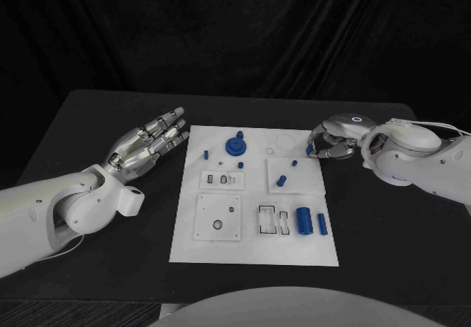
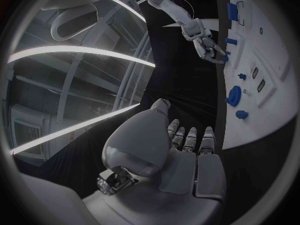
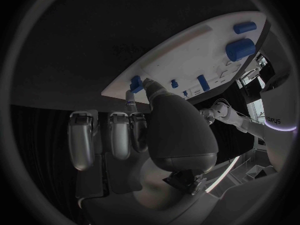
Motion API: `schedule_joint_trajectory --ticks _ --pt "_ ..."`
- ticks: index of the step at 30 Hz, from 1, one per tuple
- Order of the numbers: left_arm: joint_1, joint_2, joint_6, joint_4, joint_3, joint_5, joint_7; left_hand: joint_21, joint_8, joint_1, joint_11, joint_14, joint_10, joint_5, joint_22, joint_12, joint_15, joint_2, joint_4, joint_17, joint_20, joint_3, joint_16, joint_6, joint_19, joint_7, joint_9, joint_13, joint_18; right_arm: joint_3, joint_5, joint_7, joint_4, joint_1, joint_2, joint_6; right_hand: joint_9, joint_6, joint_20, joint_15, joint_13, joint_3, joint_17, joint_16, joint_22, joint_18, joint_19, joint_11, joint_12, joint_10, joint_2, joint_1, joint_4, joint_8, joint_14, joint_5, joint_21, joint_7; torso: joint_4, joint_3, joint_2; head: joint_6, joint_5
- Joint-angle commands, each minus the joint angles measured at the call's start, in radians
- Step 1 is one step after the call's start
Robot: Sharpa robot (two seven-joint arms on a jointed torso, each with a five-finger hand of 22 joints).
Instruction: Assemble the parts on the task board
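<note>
The white task board (image 1: 255, 248) lies in the middle of the black table. On it are a round blue knob (image 1: 237, 145), several small blue pegs such as one (image 1: 282, 180) near the middle, and two blue cylinders (image 1: 305, 221) near its right edge. My right hand (image 1: 333, 139) is curled at the board's far right edge and pinches a small blue part (image 1: 310, 148) between thumb and a finger; the same blue part (image 3: 135, 82) shows at the board's (image 3: 187, 55) rim. My left hand (image 1: 147, 146) is held open above the table, left of the board, holding nothing.
White sub-plates with slots and holes (image 1: 219, 216) sit on the board's near half, and a faint ring (image 1: 286, 142) lies near its far edge. Black table surface (image 1: 393, 259) surrounds the board on all sides.
</note>
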Motion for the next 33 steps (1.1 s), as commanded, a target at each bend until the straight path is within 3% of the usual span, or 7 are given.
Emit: schedule_joint_trajectory --ticks 1,15,18,24,33 --pt "0.000 0.000 0.018 0.001 0.001 -0.007 0.008 -0.006 0.002 0.005 0.009 -0.002 -0.001 0.003 -0.002 -0.007 0.006 -0.005 -0.007 -0.001 0.004 -0.002 -0.004 -0.002 0.001 0.004 0.001 -0.001 0.017 0.001 -0.003 -0.022 -0.002 -0.003 0.002 0.000 0.004 -0.009 0.002 0.006 0.263 0.004 0.263 0.003 0.263 -0.016 0.102 0.005 0.003 0.106 0.001 0.012 0.003 0.008 0.106 0.010 0.003 0.001 0.0003 -0.0005 0.000 -0.002 0.001" --pt "0.000 -0.002 0.023 0.003 0.001 -0.007 0.001 -0.006 0.002 0.006 0.009 -0.002 -0.001 0.003 -0.002 -0.007 0.007 -0.005 -0.008 -0.001 0.005 -0.001 -0.004 -0.002 0.001 0.004 0.001 -0.001 0.017 0.001 -0.003 -0.026 -0.015 -0.006 0.016 -0.011 0.029 0.009 0.002 0.006 0.263 0.006 0.263 0.003 0.263 -0.016 0.102 0.004 0.003 0.106 0.017 0.018 -0.002 0.052 0.106 0.012 0.003 -0.001 0.0013 -0.0007 0.000 -0.007 -0.002" --pt "0.000 -0.002 0.025 0.003 0.001 -0.007 -0.001 -0.006 0.002 0.006 0.009 -0.002 -0.001 0.003 -0.002 -0.007 0.007 -0.005 -0.008 -0.001 0.005 -0.001 -0.004 -0.002 0.001 0.004 0.001 -0.001 0.017 0.001 -0.003 -0.028 -0.017 -0.006 0.018 -0.012 0.042 0.016 0.002 0.006 0.263 0.008 0.263 0.003 0.263 -0.016 0.102 0.003 0.003 0.106 0.024 0.023 -0.008 0.073 0.106 0.021 0.003 -0.003 0.0012 -0.0012 0.000 -0.006 -0.001" --pt "0.000 -0.003 0.026 0.003 0.001 -0.007 -0.004 -0.006 0.002 0.006 0.009 -0.002 -0.001 0.003 -0.002 -0.007 0.007 -0.005 -0.008 -0.001 0.005 -0.001 -0.004 -0.002 0.001 0.004 0.001 -0.001 0.017 0.001 -0.003 -0.030 -0.019 -0.007 0.019 -0.015 0.092 0.051 0.001 0.006 0.263 0.014 0.263 0.003 0.263 -0.016 0.102 0.004 0.003 0.106 0.043 0.039 -0.037 0.149 0.106 0.064 0.003 -0.009 -0.0008 -0.0013 0.001 -0.007 0.002" --pt "0.000 -0.001 0.030 0.000 0.001 -0.007 -0.007 -0.006 0.002 0.006 0.010 -0.002 -0.001 0.004 -0.002 -0.007 0.008 -0.005 -0.009 -0.001 0.006 0.000 -0.004 -0.002 0.001 0.004 0.001 -0.001 0.017 0.001 -0.003 -0.020 -0.004 -0.007 0.016 -0.062 0.120 0.065 0.003 0.008 0.263 0.023 0.263 0.003 0.263 -0.016 0.102 0.008 0.003 0.106 0.054 0.051 -0.057 0.189 0.106 0.088 0.003 -0.012 0.0022 0.0000 0.000 -0.008 -0.003"
